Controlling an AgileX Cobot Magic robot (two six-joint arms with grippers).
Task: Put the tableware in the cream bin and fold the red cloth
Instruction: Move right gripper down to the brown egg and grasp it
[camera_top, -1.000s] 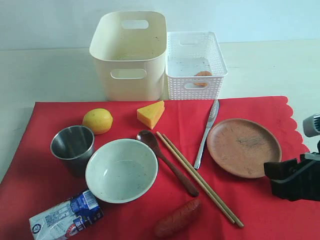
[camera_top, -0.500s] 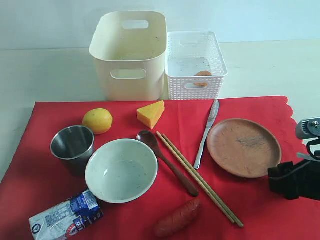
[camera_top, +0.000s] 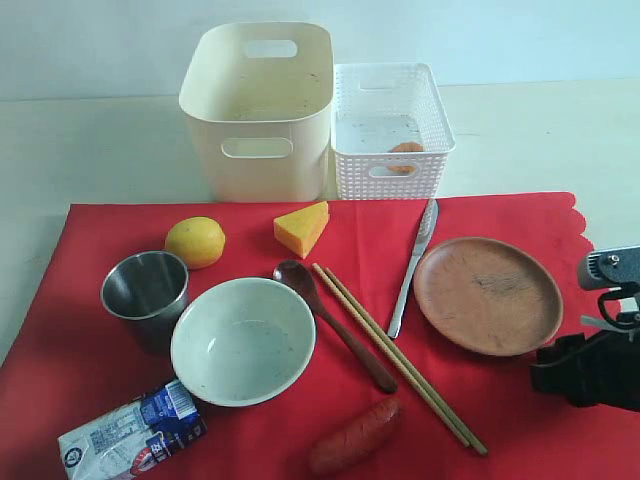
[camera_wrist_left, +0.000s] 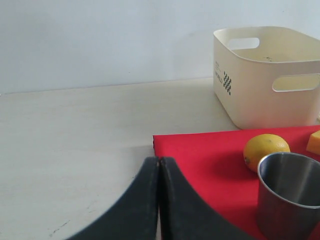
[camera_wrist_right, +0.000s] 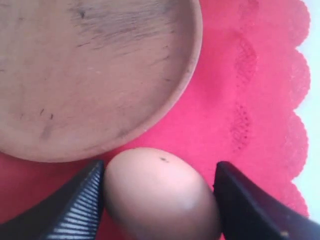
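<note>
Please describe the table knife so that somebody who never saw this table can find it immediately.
Start from the big red cloth. Between the wooden chopsticks and the round brown plate lies the table knife, one end towards the white basket; it is the only long, thin silver piece.

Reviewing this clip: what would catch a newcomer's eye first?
The bright red cloth fills the exterior view's foreground, with the cream bin behind it. In the right wrist view, an egg sits between the fingers of the right end effector, beside the reddish-brown plate.
</note>
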